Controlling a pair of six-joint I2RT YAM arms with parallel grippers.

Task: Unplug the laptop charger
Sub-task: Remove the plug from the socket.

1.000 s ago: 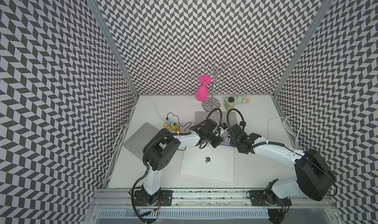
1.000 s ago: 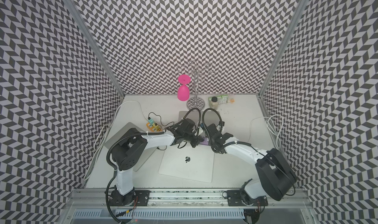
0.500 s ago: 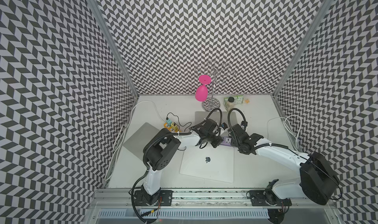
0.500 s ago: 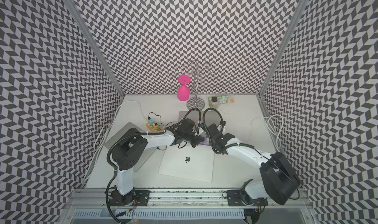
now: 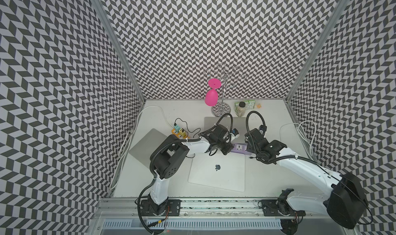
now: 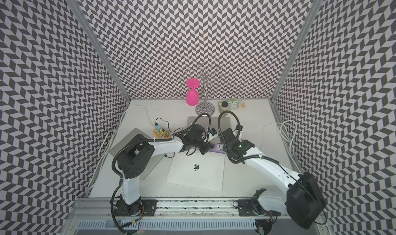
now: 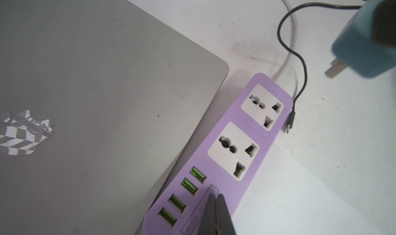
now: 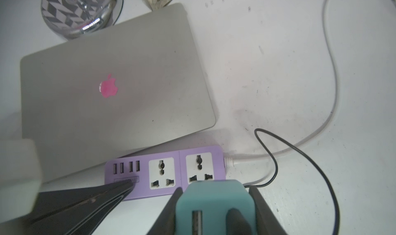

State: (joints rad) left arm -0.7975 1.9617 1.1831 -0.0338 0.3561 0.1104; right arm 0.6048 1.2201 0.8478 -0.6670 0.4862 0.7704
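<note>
Two sockets on the lilac plastic power strip (image 7: pixel 227 156) stand empty. The left gripper (image 7: pixel 215 198), jaws together, pins its USB end to the white counter (image 7: pixel 342 137), probably as a brace against the pull. The right gripper (image 8: pixel 214 193) is clamped on the teal boxy plastic laptop charger (image 7: pixel 362 38), clear above the strip; prongs bare, thin black cable (image 7: pixel 303 68) trailing.

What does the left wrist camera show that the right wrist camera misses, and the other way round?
Only the left wrist view shows the teal plug's metal prongs out of the sockets and the loose tip of the black cable. Only the right wrist view shows the right gripper clamped on that plug, plus the shiny stand base. Both show the purple power strip with both sockets empty and the shut left gripper resting on it.
</note>
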